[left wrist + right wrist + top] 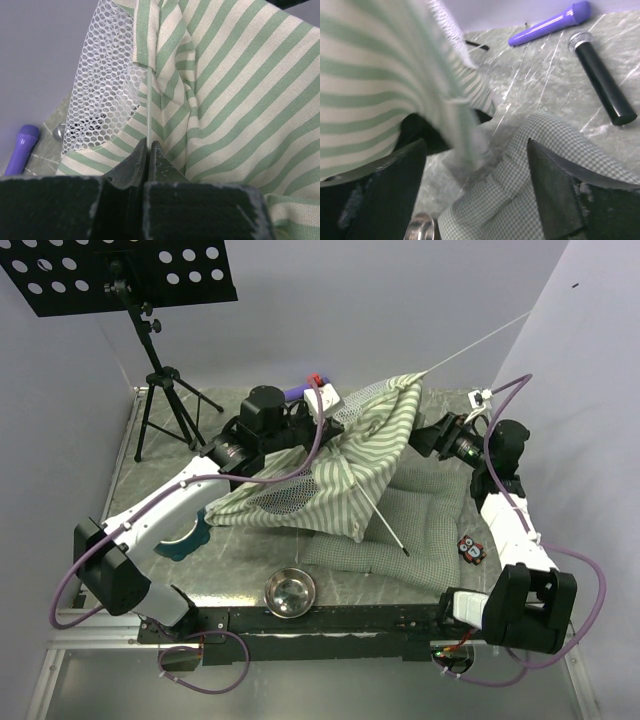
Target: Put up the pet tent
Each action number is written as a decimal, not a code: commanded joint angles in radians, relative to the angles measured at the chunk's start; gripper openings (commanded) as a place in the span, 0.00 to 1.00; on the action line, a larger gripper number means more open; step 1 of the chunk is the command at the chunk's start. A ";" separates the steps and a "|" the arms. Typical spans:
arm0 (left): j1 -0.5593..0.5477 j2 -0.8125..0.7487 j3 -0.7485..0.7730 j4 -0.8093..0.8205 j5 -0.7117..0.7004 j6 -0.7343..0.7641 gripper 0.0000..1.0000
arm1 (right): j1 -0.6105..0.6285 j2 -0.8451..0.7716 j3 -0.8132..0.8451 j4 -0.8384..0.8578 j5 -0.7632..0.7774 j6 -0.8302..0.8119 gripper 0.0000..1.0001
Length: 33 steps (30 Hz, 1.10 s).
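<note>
The pet tent (350,460) hangs half collapsed over mid-table, green-and-white stripes with white mesh (285,495). Part of it hangs above its grey-green checked cushion mat (425,520). One thin pole (480,345) juts up to the back right, and another pole end (392,532) pokes out over the mat. My left gripper (149,145) is shut on a thin white pole (149,100) where it enters the striped fabric (240,90). My right gripper (475,150) is open, with a blurred fold of tent fabric (375,85) hanging between its fingers (395,175) above the mat (530,190).
A steel bowl (290,592) sits at the near edge, with a teal bowl holder (188,536) to its left. A music stand's tripod (160,400) stands at the back left. A purple handle (550,22) and a black microphone (602,82) lie behind the tent. A small red-black item (470,550) lies beside the mat.
</note>
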 commanded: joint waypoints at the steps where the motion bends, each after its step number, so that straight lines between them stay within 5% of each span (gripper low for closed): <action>1: 0.017 -0.063 0.046 0.098 0.076 -0.076 0.01 | 0.012 0.030 0.011 0.194 0.041 0.089 0.79; 3: 0.020 -0.068 0.040 0.098 0.100 -0.086 0.01 | 0.012 0.055 0.043 0.265 0.033 0.150 0.44; 6: 0.037 -0.087 0.008 0.073 0.105 -0.080 0.01 | 0.003 0.070 0.138 0.274 0.033 0.171 0.05; 7: 0.045 -0.095 -0.008 0.064 0.107 -0.066 0.01 | -0.001 0.070 0.161 0.271 0.036 0.172 0.00; 15: 0.141 -0.187 -0.149 0.038 0.153 0.061 0.01 | -0.041 0.093 0.402 0.295 0.089 0.267 0.00; 21: 0.146 -0.146 -0.088 0.059 0.156 0.143 0.01 | -0.041 0.169 0.618 0.358 0.139 0.382 0.00; 31: 0.114 0.072 0.072 0.315 0.265 0.002 0.01 | -0.041 0.267 0.945 0.337 0.181 0.419 0.00; 33: 0.092 0.121 0.106 0.320 0.283 0.019 0.16 | -0.041 0.267 0.972 0.314 0.165 0.384 0.00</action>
